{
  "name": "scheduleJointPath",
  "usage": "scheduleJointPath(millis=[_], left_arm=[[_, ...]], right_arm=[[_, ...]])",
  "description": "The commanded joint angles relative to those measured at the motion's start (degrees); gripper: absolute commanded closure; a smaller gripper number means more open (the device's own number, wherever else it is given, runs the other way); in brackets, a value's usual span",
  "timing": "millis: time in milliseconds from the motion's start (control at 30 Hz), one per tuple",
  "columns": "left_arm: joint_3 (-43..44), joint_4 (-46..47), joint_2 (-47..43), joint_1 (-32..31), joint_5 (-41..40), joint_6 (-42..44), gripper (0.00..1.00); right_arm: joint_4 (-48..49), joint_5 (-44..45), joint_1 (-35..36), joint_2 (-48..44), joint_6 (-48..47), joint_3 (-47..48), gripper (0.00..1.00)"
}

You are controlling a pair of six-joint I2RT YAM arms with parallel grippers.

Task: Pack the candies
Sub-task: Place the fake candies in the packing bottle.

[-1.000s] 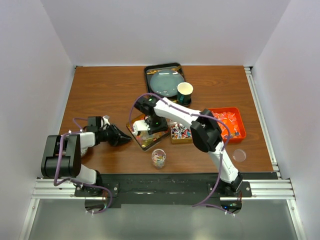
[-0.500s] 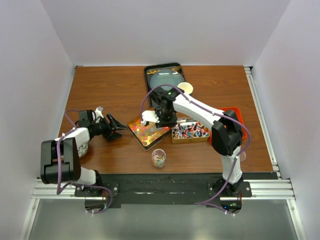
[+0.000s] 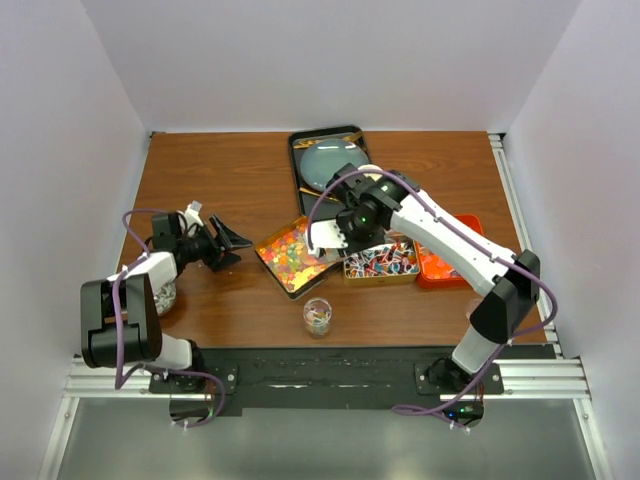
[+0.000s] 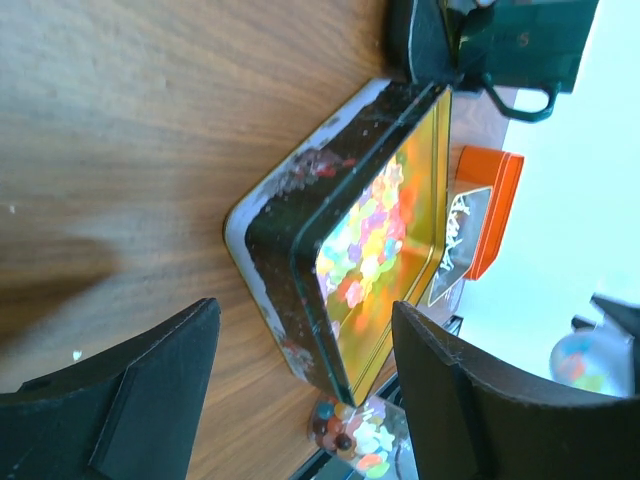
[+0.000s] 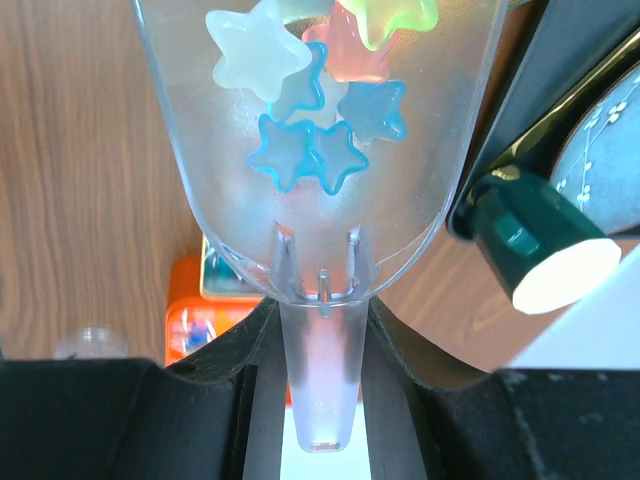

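Here, candies (image 5: 290,155) in cropped scoop (image 5: 320,235), cup (image 4: 520,45) clipped

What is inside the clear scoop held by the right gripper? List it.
Star-shaped candies lie in the scoop: several blue, one whitish, one pink, one green. The scoop's far end is cut off by the frame, so more there cannot be seen.

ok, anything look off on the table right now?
Only the jelly-candy tin: it sits turned diagonally, while the wrapped-candy tin beside it lies roughly square to the table edge. No loose candies show on the wood. The right claw holds a clear scoop of star sweets, none falling.
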Motion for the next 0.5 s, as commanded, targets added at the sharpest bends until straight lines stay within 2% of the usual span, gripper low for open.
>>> scheduleJointPath(millis=[0,200,467], left_arm=[[3.26,4.93,1.54,0.50,1.46,-1.67,0.26],[4.85,5.98,2.77,0.59,1.55,-2.46,0.27],[4.50,7.12,2.51,0.50,1.63,-4.04,0.27]], right_arm=[[-5.77,7.17,3.73,-3.56,-4.79,-2.64,1.00],[-5.16,16.84,10.06,-5.85,-7.34,-8.09,1.00],[-6.74,24.49,13.67,-3.30,-8.93,-5.63,1.00]])
